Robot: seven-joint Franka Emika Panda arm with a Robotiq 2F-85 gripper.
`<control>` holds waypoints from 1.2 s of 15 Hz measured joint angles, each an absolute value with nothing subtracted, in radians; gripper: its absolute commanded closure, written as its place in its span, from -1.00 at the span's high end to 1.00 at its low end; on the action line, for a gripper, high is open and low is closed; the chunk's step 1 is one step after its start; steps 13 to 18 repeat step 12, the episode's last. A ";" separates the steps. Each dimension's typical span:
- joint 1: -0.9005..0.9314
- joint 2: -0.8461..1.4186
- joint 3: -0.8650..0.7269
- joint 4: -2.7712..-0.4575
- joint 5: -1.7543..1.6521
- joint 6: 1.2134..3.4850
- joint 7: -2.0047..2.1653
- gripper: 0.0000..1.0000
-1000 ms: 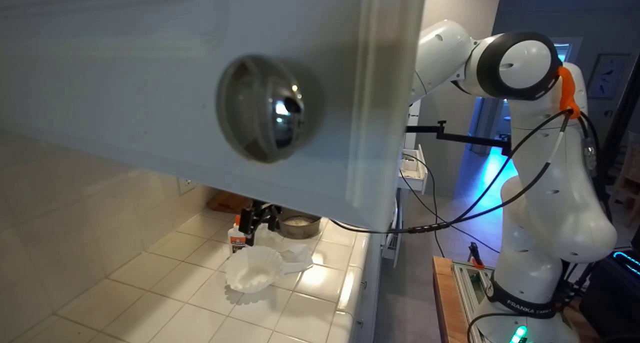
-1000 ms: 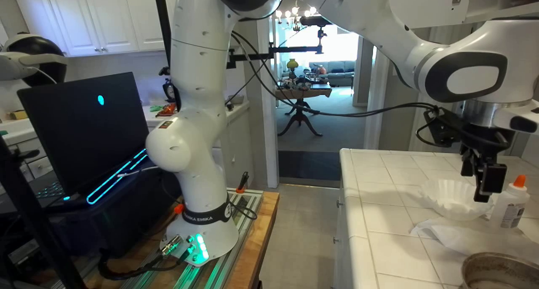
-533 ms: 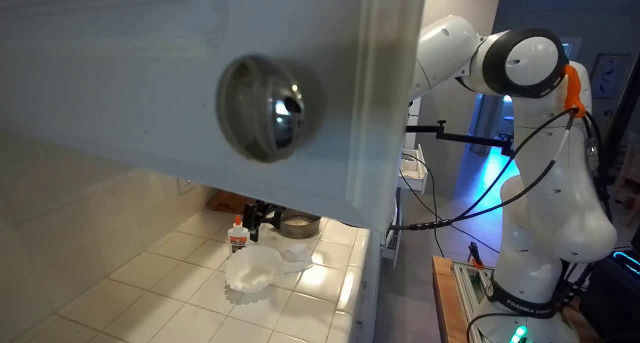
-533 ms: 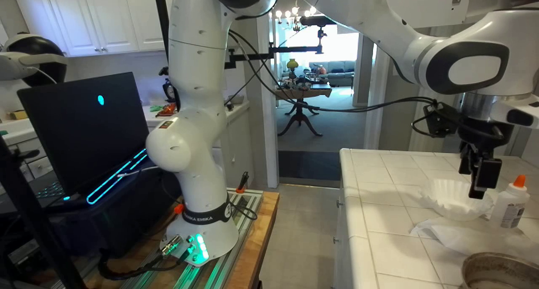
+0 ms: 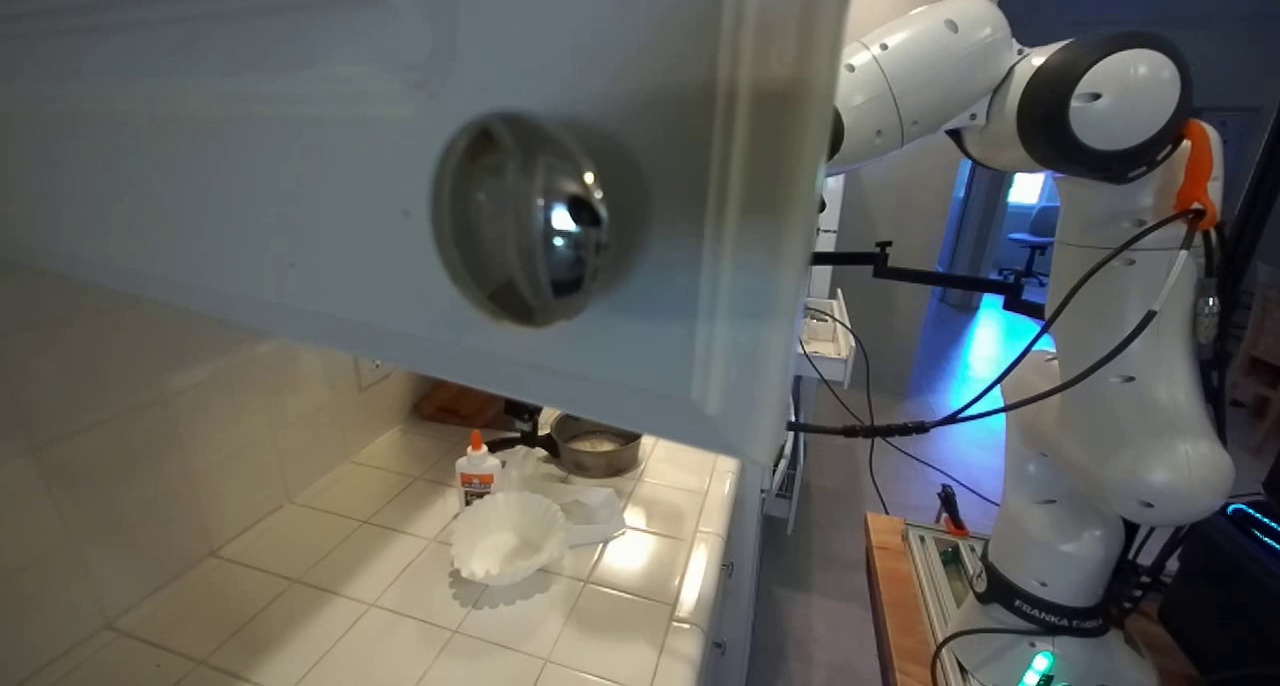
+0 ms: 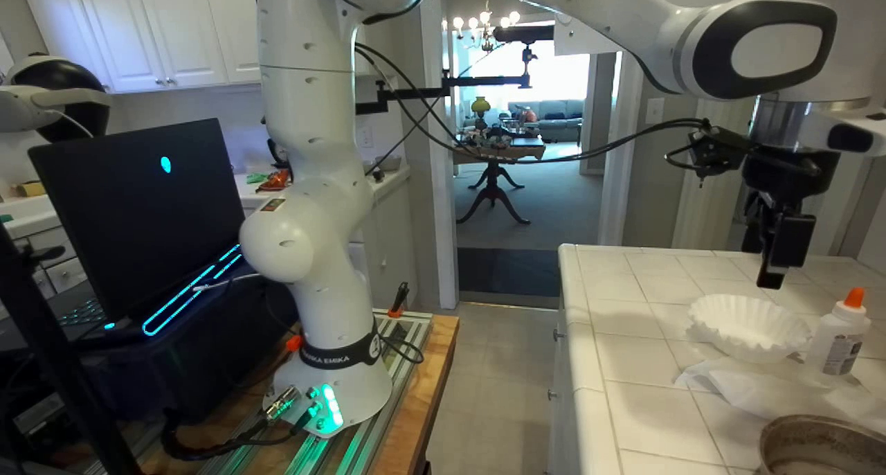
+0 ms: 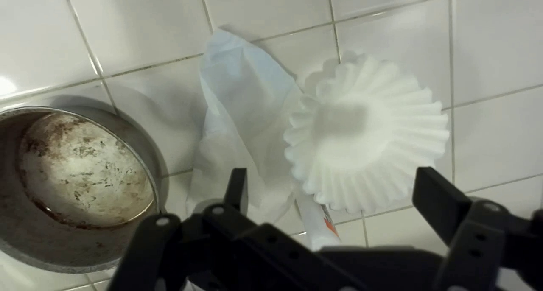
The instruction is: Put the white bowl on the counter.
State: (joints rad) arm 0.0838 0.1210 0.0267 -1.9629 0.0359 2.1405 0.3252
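The white bowl [image 6: 747, 326], thin and fluted, sits mouth up on the tiled counter [image 6: 644, 413], between its front and back edges, so the placing looks done. Your gripper [image 7: 333, 189] hangs above, apart from the bowl, its fingers spread wide and holding nothing. The likeliest trouble is a careless descent: a fingertip could dent the flimsy-looking rim, or topple the glue bottle [image 6: 837, 336] just beside the bowl, toward the back edge. Catching the crumpled paper [image 7: 242, 125] might drag the bowl as well, if the two touch (you cannot tell from these views). A low sideways sweep could push it toward the front edge.
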 measured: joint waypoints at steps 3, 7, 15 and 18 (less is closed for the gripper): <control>0.077 0.088 0.026 -1.966 0.036 2.123 0.320 1.00; 0.071 0.068 0.026 -1.968 0.036 2.112 0.316 1.00; 0.069 0.063 0.026 -1.971 0.036 2.109 0.313 1.00; 0.069 0.063 0.026 -1.971 0.036 2.109 0.313 1.00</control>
